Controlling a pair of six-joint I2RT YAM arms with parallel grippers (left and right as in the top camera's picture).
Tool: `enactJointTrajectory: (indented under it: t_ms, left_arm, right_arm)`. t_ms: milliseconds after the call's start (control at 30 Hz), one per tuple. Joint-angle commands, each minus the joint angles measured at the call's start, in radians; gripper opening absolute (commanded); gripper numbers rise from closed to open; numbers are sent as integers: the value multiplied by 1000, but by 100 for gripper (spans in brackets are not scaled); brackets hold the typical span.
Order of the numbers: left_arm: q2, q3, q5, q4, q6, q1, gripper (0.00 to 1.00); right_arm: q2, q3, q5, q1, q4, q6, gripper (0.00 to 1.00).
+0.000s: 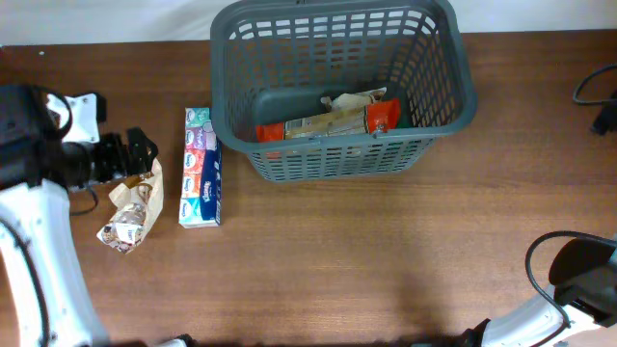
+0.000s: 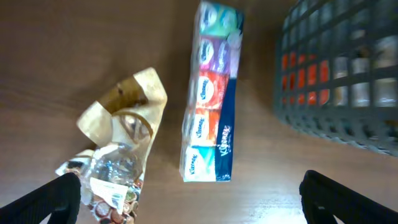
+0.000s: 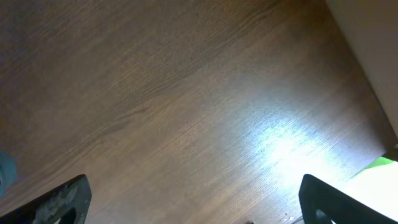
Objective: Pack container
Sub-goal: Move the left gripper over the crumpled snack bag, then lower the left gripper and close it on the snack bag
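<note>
Lattice walls of the container (image 1: 318,160) partly hide the orange packet (image 1: 330,121) inside.

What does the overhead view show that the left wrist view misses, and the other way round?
Only overhead: the whole container, rim included, an orange and beige packet inside it, a black cable at the view's right edge, and the right arm. Clearer in left wrist: the Kleenex print on the tissue pack and the left gripper spread wide open. Both: the tissue pack, the crumpled snack bag beside it, part of the container's lattice wall with orange showing through, and the wooden table.
</note>
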Motion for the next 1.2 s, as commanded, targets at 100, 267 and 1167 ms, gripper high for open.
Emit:
enactJointTrajectory:
  t_ms: [100, 267, 1167]
  left_arm:
    - [124, 15, -58, 4, 37, 5, 99]
    - [230, 15, -103, -31, -108, 5, 99]
    - [266, 15, -467, -138, -29, 8, 99]
  right_arm:
    - [-4, -5, -5, -3, 3, 9, 99]
    - [-4, -5, -5, -3, 3, 9, 99]
    - [-4, -5, -5, -3, 3, 9, 99]
